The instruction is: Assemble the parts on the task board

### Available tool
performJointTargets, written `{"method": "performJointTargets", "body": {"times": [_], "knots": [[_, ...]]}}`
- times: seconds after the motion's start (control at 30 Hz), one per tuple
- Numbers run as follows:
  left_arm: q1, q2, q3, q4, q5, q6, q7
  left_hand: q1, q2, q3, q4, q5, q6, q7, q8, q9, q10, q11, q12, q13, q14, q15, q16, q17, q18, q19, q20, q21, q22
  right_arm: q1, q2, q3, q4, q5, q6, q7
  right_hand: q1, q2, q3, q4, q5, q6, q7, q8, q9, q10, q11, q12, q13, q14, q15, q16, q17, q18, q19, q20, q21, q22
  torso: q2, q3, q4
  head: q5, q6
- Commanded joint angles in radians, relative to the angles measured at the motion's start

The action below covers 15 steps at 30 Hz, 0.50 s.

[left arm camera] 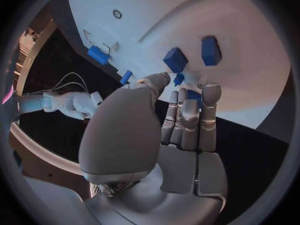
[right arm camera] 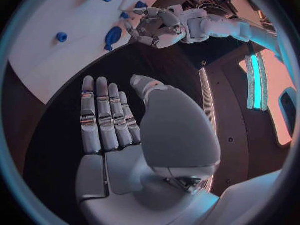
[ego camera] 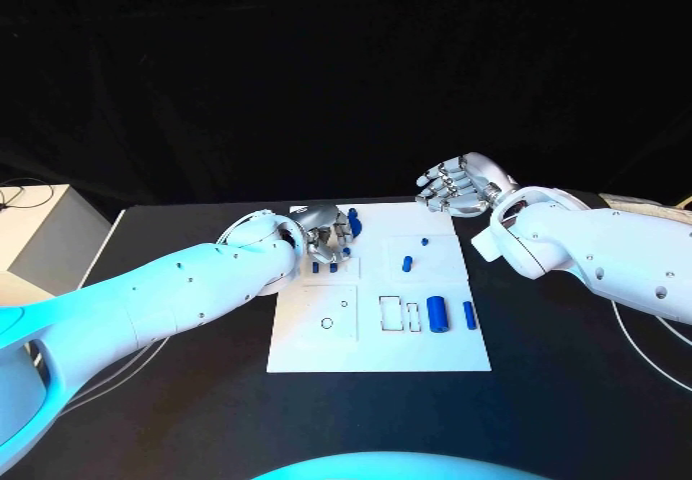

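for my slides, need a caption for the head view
Left hand reaches over blue parts on the white task board; right hand hovers open beyond it.

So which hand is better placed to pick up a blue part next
Left, probably. The left hand hovers over the task board, fingertips near the small blue parts at its far edge. The right hand is open, beyond the board over bare table.

My 2 arms are smooth white shells dotted with small dark screw holes, ending in silver, segmented-fingered hands: left hand [ego camera: 326,236], right hand [ego camera: 459,184].

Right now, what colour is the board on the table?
White task board, clearest in the head view.
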Motion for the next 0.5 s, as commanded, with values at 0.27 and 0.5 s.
{"method": "performJointTargets", "body": {"times": [0.27,0.5], "knots": [[0.007,0.02,-0.003,-0.02,-0.05,-0.018,-0.024,0.009,0.018,0.018,-0.001,0.003,0.042,-0.001,-0.016,-0.006,0.017,0.005,-0.046,-0.028,0.041,0.002,0.022,0.022,-0.024,0.058,0.001,0.056,0.068,0.0,0.002,0.0,0.001,-0.009,0.016,0.012,0.0,-0.005,0.007,0.0,-0.001,0.008,0.004,-0.003,-0.001,-0.001,0.004,-0.005,-0.002,-0.002,0.001,-0.006,-0.002,0.014,-0.005,0.003,0.001,-0.002,-0.001,0.0012,0.0009,-0.001,-0.003],[0.008,0.028,-0.009,-0.026,-0.05,0.014,-0.034,0.015,0.018,0.068,-0.011,0.003,0.086,-0.004,-0.035,-0.003,0.071,0.0,-0.098,-0.055,0.069,-0.003,0.036,0.034,-0.032,0.088,0.0,0.093,0.11,0.0,0.003,0.0,0.001,-0.009,0.017,0.011,-0.001,-0.005,0.007,0.0,-0.001,0.009,0.004,-0.003,-0.001,0.0,0.004,-0.005,-0.003,-0.001,0.001,-0.006,-0.003,0.014,-0.004,0.003,0.001,-0.003,0.0,0.0007,0.0001,-0.004,-0.006]]}}
